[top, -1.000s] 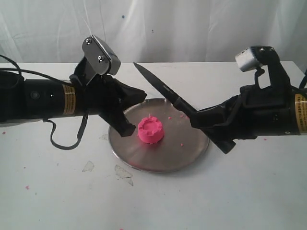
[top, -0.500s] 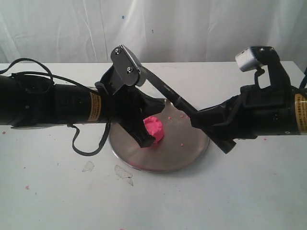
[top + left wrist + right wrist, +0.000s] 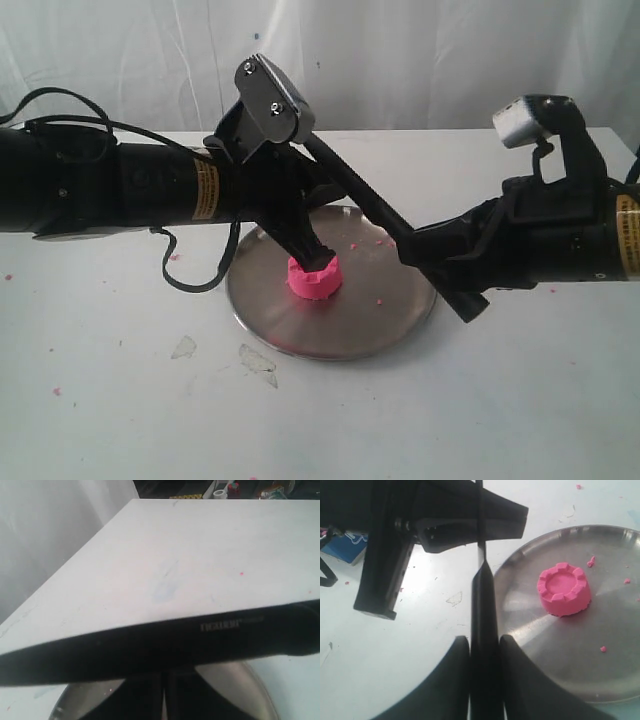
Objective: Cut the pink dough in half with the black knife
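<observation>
One pink dough (image 3: 315, 279), one black knife (image 3: 365, 200)

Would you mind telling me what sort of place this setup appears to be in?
Probably a robotics lab test bench: a plain white table before a white curtain backdrop, bearing only a steel plate with the pink dough.

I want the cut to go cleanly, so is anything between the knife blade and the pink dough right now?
Yes. The left end effector hangs directly over the pink dough on the steel plate, and the black knife, held in the right end effector, crosses behind that arm. The blade's path down is blocked.
</observation>
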### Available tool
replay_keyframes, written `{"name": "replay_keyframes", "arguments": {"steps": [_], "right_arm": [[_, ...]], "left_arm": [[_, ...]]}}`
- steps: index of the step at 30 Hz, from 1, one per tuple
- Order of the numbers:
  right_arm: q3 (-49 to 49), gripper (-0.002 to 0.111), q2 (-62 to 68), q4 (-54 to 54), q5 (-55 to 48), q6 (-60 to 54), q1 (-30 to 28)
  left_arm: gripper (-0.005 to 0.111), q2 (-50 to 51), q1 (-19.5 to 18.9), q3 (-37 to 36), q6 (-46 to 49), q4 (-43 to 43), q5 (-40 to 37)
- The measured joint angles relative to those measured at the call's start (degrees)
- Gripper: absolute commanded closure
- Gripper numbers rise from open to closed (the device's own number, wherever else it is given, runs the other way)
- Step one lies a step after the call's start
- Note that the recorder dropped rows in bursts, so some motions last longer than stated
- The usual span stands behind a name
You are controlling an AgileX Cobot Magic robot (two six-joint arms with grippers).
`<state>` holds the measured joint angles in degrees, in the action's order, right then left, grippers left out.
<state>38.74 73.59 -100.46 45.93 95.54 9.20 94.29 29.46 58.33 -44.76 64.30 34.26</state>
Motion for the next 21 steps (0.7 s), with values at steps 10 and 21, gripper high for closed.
{"name": "replay_keyframes", "arguments": {"steps": [10,21], "right_arm": [[0.0,0.108,0.0,0.1,0.0,0.1,0.0],[0.0,0.108,0.0,0.1,-0.4,0.3,0.0]], "left_arm": [[0.107,0.0,0.9,1.0,0.0,-0.1,0.0],[0.107,0.0,4.6,3.4,0.0,0.7,-4.7]]}}
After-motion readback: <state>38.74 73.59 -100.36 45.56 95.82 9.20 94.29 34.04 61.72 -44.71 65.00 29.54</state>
